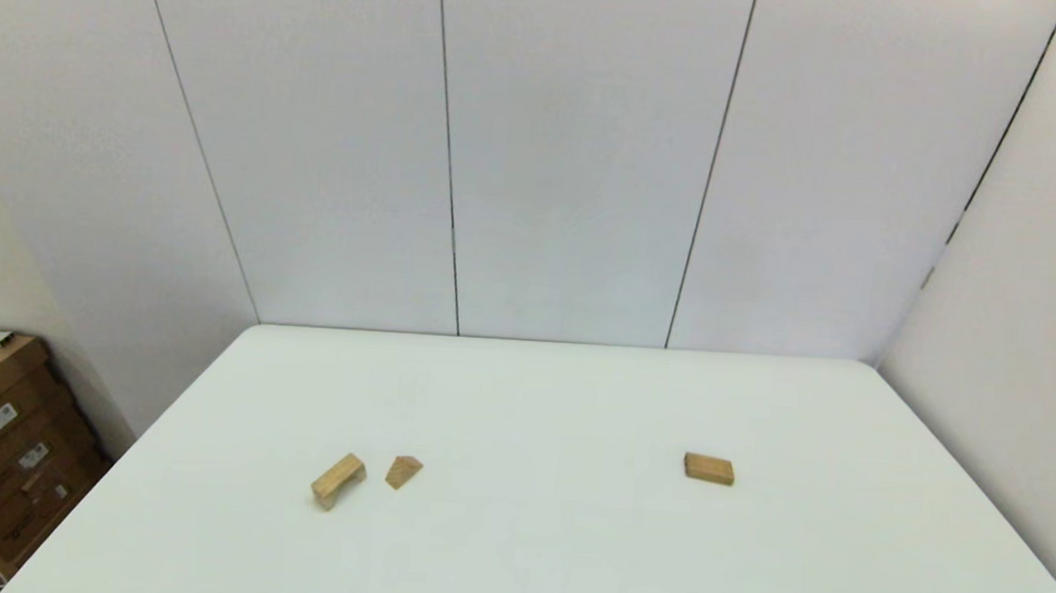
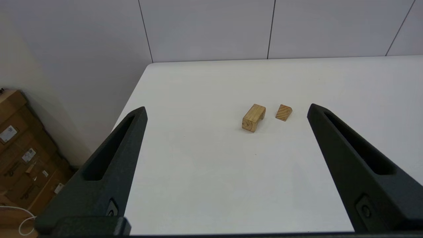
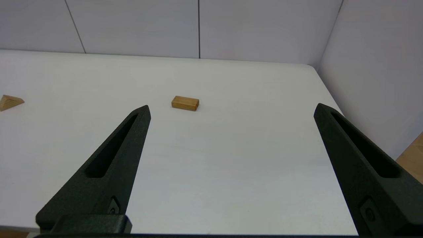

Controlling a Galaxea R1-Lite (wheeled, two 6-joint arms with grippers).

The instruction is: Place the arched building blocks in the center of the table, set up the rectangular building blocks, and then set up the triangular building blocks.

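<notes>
Jaws of my left gripper (image 2: 226, 110) and right gripper (image 3: 231, 109) gape empty; arched block (image 1: 338, 480), left on the tabletop (image 1: 533, 550), may nudge the neighbouring triangular block (image 1: 403, 472) when grasped.

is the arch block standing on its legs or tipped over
Standing on its legs: the arch block has its flat top upward, its cut-out opening down toward the table.

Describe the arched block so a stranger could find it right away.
On the white table, look left of centre, where two wooden blocks sit side by side. The arched block is the outer one, with a cut-out between two legs; its neighbour is a solid triangle.
</notes>
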